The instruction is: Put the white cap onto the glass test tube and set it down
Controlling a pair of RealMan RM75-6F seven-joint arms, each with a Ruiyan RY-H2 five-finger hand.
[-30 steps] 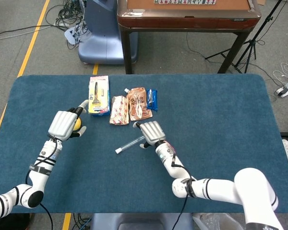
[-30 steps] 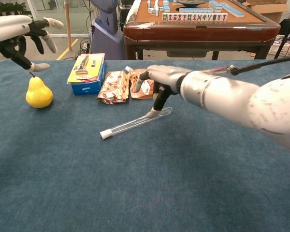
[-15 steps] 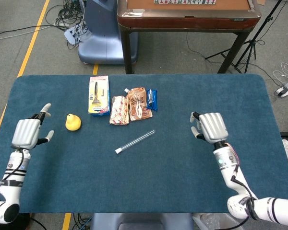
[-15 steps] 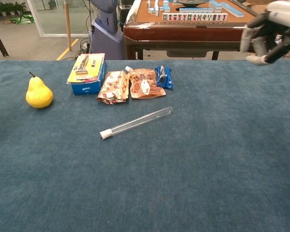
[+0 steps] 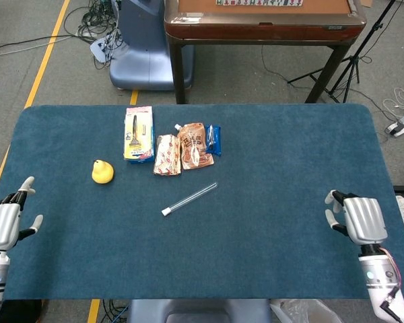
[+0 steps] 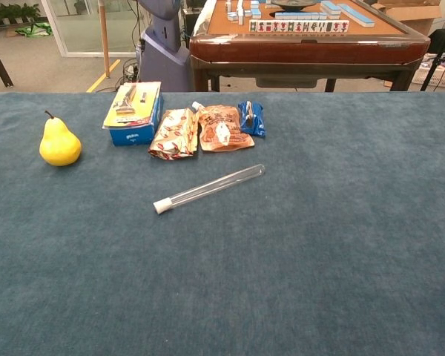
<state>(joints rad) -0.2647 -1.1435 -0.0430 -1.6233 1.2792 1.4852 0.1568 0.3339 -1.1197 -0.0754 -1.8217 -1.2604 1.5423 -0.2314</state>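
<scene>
The glass test tube (image 5: 190, 198) (image 6: 211, 188) lies flat near the middle of the blue table, slanting up to the right. Its white cap (image 5: 166, 211) (image 6: 161, 205) sits on its lower left end. No hand touches it. My left hand (image 5: 3, 223) hangs at the table's near left edge, empty with fingers apart. Over at the near right edge my right hand (image 5: 359, 219) is also empty, its fingers half curled. Neither hand shows in the chest view.
A yellow pear (image 5: 102, 171) (image 6: 59, 142) stands left of the tube. Behind the tube lie a yellow and blue razor pack (image 5: 139, 133) (image 6: 134, 112) and three snack packets (image 5: 188, 147) (image 6: 206, 127). A mahjong table (image 5: 262, 17) stands beyond the far edge.
Both hands have pulled back from the middle to the table's near corners: the left away from the pear, the right away from the tube. The tube has not moved.
</scene>
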